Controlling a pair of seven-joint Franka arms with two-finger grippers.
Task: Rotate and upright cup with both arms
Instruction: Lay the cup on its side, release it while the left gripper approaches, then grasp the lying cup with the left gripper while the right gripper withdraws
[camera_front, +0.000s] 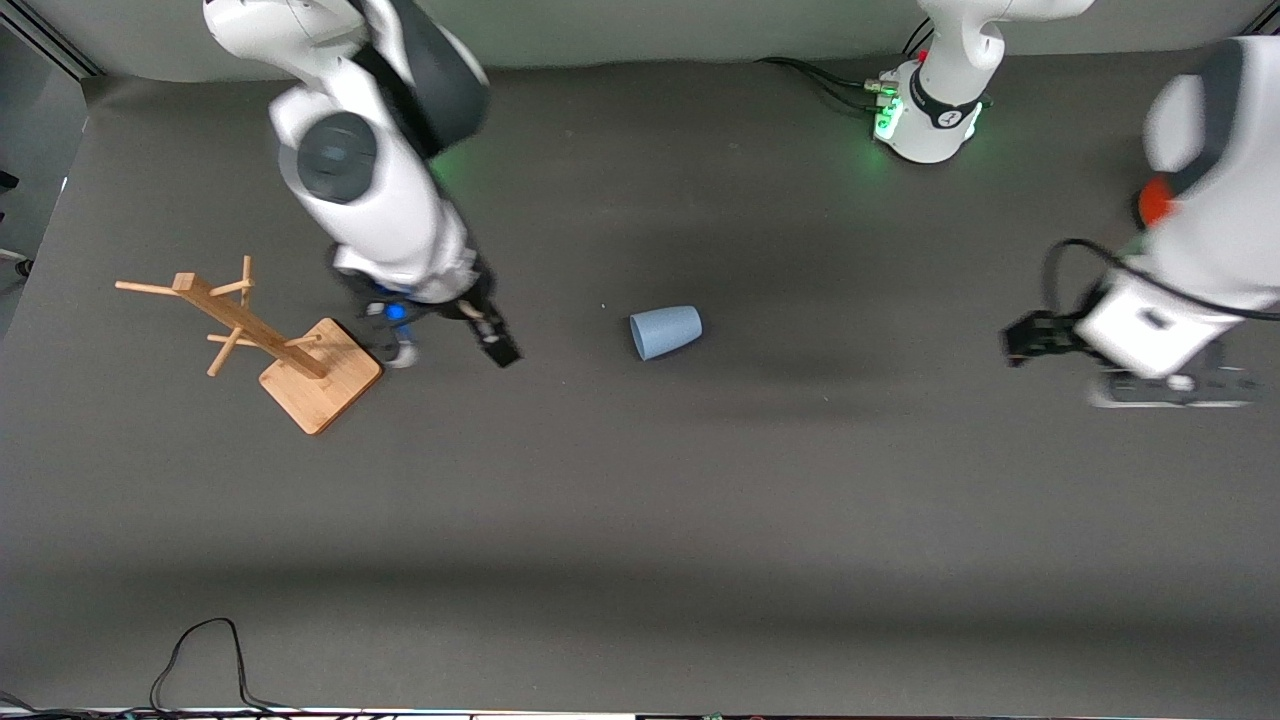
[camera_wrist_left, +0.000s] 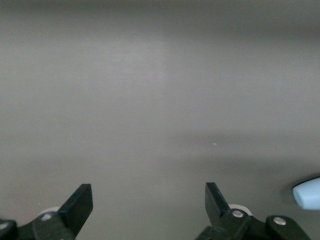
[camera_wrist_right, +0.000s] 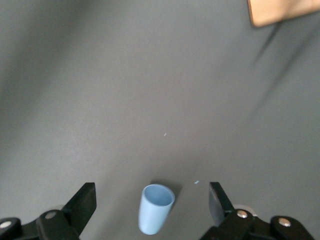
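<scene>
The light-blue cup (camera_front: 666, 331) lies on its side on the dark table mat, its open mouth toward the right arm's end. My right gripper (camera_front: 490, 340) is open and empty, high over the mat between the cup and the wooden rack, apart from the cup. In the right wrist view the cup (camera_wrist_right: 156, 208) shows ahead between the open fingers of my right gripper (camera_wrist_right: 151, 194). My left gripper (camera_front: 1015, 345) is open and empty over the mat toward the left arm's end, well apart from the cup. In the left wrist view of that gripper (camera_wrist_left: 147, 195), only an edge of the cup (camera_wrist_left: 307, 194) shows.
A wooden mug rack (camera_front: 250, 335) on a square base stands toward the right arm's end, close beside the right gripper; its base corner shows in the right wrist view (camera_wrist_right: 282, 10). Cables (camera_front: 200, 660) lie at the table edge nearest the front camera.
</scene>
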